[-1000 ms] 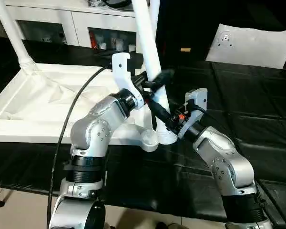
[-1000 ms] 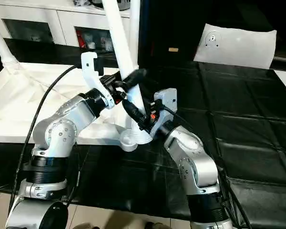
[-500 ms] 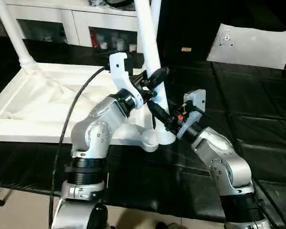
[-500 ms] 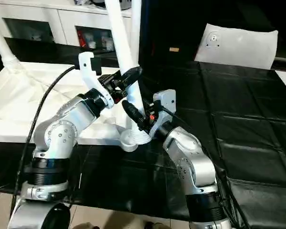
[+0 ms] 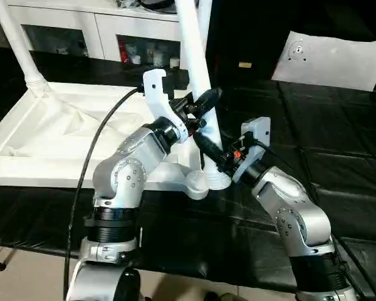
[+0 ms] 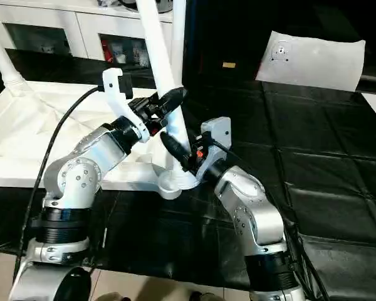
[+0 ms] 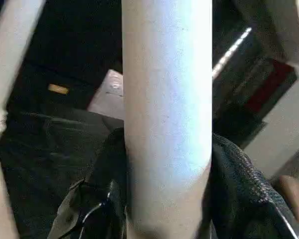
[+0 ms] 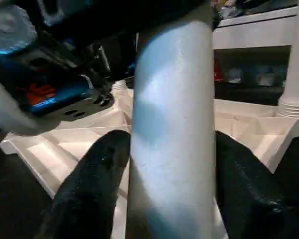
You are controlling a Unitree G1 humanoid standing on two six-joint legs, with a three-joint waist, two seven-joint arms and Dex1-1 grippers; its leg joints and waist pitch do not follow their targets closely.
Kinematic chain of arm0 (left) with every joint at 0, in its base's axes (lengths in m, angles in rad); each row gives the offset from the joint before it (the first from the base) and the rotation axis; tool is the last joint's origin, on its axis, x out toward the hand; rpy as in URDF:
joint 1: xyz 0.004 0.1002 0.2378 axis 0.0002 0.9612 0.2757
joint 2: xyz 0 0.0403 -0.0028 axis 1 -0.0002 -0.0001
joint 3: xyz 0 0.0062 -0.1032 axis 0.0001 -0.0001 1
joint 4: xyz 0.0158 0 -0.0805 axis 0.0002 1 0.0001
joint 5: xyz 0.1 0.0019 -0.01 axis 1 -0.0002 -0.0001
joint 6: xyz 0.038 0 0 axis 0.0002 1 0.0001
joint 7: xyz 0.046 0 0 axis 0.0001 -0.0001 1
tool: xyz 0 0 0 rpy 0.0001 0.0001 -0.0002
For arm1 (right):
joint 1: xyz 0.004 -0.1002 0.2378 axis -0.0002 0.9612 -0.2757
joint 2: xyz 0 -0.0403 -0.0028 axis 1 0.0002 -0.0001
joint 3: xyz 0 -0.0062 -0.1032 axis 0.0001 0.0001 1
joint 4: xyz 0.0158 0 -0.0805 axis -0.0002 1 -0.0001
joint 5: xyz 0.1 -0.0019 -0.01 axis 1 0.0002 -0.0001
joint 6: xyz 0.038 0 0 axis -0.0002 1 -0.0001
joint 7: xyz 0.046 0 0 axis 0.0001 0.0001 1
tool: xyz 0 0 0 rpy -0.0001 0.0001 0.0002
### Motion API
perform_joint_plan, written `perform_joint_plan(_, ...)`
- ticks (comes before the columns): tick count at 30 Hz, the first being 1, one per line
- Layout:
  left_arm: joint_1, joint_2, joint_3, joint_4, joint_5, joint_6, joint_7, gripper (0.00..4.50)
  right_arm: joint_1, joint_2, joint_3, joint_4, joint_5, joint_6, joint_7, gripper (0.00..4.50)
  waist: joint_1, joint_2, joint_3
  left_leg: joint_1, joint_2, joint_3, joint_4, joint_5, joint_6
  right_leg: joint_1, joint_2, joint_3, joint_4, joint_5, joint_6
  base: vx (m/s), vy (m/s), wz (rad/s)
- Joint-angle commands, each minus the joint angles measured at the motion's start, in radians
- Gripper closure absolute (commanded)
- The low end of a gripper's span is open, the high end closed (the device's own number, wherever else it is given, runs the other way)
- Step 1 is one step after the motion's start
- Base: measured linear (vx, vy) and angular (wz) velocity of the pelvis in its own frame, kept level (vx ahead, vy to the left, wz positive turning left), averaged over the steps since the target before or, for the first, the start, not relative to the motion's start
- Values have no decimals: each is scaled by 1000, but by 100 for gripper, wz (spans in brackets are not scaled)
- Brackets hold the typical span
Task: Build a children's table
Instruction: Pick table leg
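1. Table top (image 5: pixel 62 135) lies upside down on the black-covered bench (image 5: pixel 313 144), ribbed underside facing up, close beside and below both grippers.
2. Near corner socket (image 5: pixel 203 183) sits just below the right gripper; a white leg (image 5: pixel 197 81) is held with its lower end just beside it, leaning slightly, running up out of frame.
3. Left gripper (image 5: pixel 199 108) pinches that leg partway up, one black finger on each side; the left wrist view shows the leg (image 7: pixel 167 114) filling the gap between the fingers (image 7: pixel 97 199), pads touching it.
4. Right gripper (image 5: pixel 208 150) pinches the same leg lower down, just under the left gripper and just above the socket; the right wrist view shows the leg (image 8: pixel 169 129) between both fingers (image 8: pixel 92 184), contact on each side.
5. The two grippers are close together on the leg, left above right, not clearly touching each other.
6. Another leg (image 5: pixel 17 44) stands upright in the far corner socket (image 5: pixel 36 84), well away from both grippers, on the left gripper's side.
7. A third white leg (image 5: pixel 203 19) rises just behind the held one, above the left gripper; its lower end is hidden.
8. Flat white panel (image 5: pixel 332 59) lies on the bench beyond the right gripper, well apart.
9. White cabinets (image 5: pixel 100 34) with glass doors stand behind the table top.
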Motion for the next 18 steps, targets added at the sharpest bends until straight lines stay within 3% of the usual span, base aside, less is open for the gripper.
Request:
perform_joint_plan(1,-35,22,14,16,17,-21,-8,265,-22,-22,-3,-5,11,-5,19,152,-2,-8,-76,3,40,-14,-63,-118,62,64,-80,60,-80,-425,21,0,0,0)
perform_joint_plan(4,-47,41,21,32,17,-25,-19,266,-22,-40,-6,-10,17,11,34,122,0,-6,-77,4,40,-15,-62,-113,61,65,-80,60,-77,-415,20,0,0,0)
perform_joint_plan(5,-59,67,23,47,12,-18,-42,266,-25,-55,-30,-22,47,38,49,115,1,1,-78,4,41,-15,-61,-109,60,65,-80,60,-77,-401,11,0,0,0)
perform_joint_plan(8,-78,113,14,65,3,3,-103,266,-44,-87,-90,-36,114,96,71,87,4,-6,-79,6,43,-16,-62,-95,71,65,-80,63,-69,-371,-9,0,0,0)
perform_joint_plan(12,-100,153,1,77,-19,28,-181,266,-78,-135,-138,-25,183,171,110,60,11,-5,-80,7,43,-13,-61,-78,71,66,-83,66,-63,-358,-33,0,0,0)
perform_joint_plan(14,-114,168,-6,83,-33,41,-222,266,-94,-176,-135,-19,206,213,158,35,14,-7,-80,7,42,-11,-60,-71,75,68,-82,68,-61,-350,-43,0,0,0)
perform_joint_plan(18,-136,185,-15,89,-62,61,-287,266,-109,-219,-118,-17,233,269,213,33,18,-11,-81,4,39,-10,-58,-67,76,71,-84,67,-61,-372,-44,0,0,0)
